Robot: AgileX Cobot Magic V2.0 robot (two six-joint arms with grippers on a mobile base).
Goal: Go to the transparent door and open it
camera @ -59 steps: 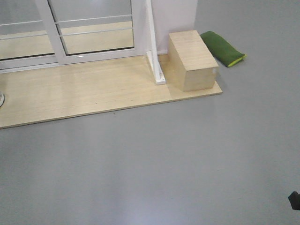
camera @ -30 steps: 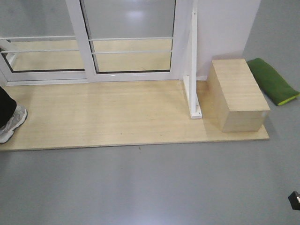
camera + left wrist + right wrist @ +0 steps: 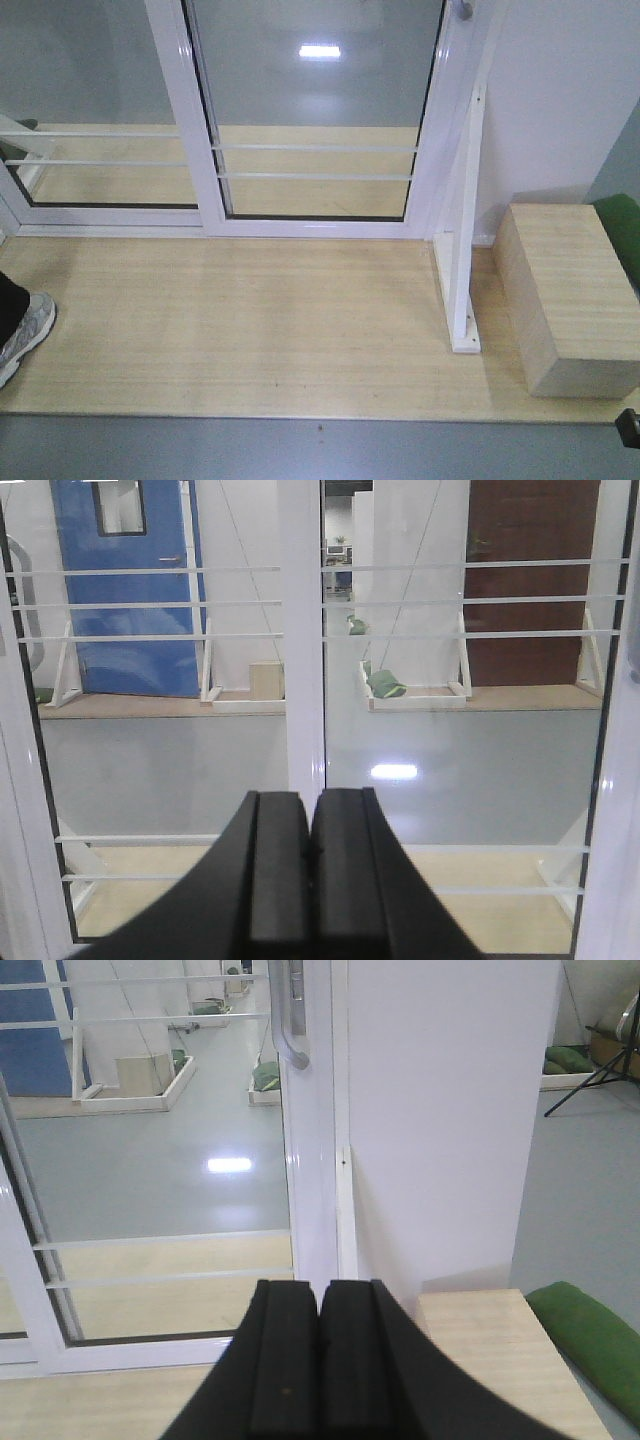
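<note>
Far to the left in the front view, a grey-and-white shoe (image 3: 22, 335) rests on the pale wooden platform (image 3: 250, 330), cut off by the picture's edge. Behind the platform stands a white-framed glass panel (image 3: 90, 110) with no handle. Just to its right is the transparent door (image 3: 320, 100), with two thin white bars crossing the glass low down. The lower tip of the door's silver-grey handle (image 3: 464, 10) shows at the top, on the door's right edge. Right of that, a white upright brace (image 3: 463, 270) stands on the platform beside a white wall (image 3: 560, 100), then a wooden box (image 3: 570, 290), then a sliver of green cushion (image 3: 625, 235).

From the left wrist, the left gripper (image 3: 310, 805) has its fingers pressed together with nothing between them. It points at the white stile (image 3: 300, 630) where the panels meet. The door glass lies ahead and to its right, apart from the fingertips.

From the right wrist, the right gripper (image 3: 320, 1290) is likewise closed and empty. The handle sits above and slightly left of its fingertips, well apart from them, with the door's glass further left.
</note>
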